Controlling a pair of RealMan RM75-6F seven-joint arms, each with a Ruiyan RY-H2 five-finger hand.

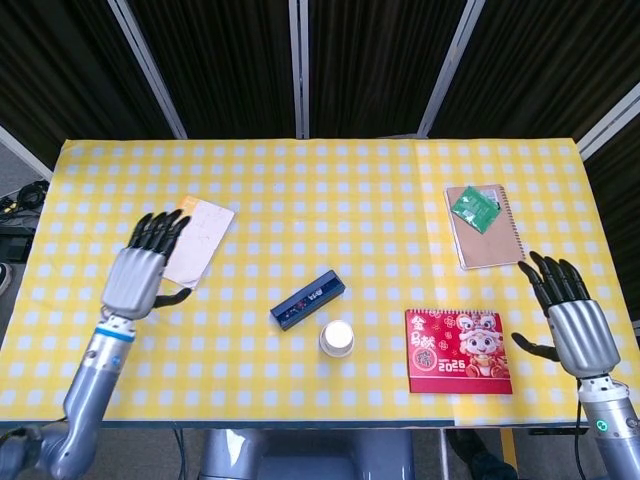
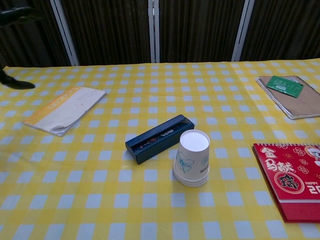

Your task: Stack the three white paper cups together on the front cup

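A stack of white paper cups (image 1: 336, 338) (image 2: 191, 157) stands upside down near the table's front middle, with a blue flower print on its side. Nothing touches it. My left hand (image 1: 142, 264) hovers far to the left, over the table's left side, fingers spread and holding nothing; only its dark fingertips (image 2: 17, 84) show at the chest view's left edge. My right hand (image 1: 568, 315) is at the front right corner, fingers spread and empty.
A dark blue narrow box (image 1: 307, 299) (image 2: 160, 138) lies just behind-left of the cups. A red 2026 calendar (image 1: 457, 350) sits to their right. A white-orange booklet (image 1: 190, 240) lies at left, a brown notebook (image 1: 484, 226) with a green packet at back right.
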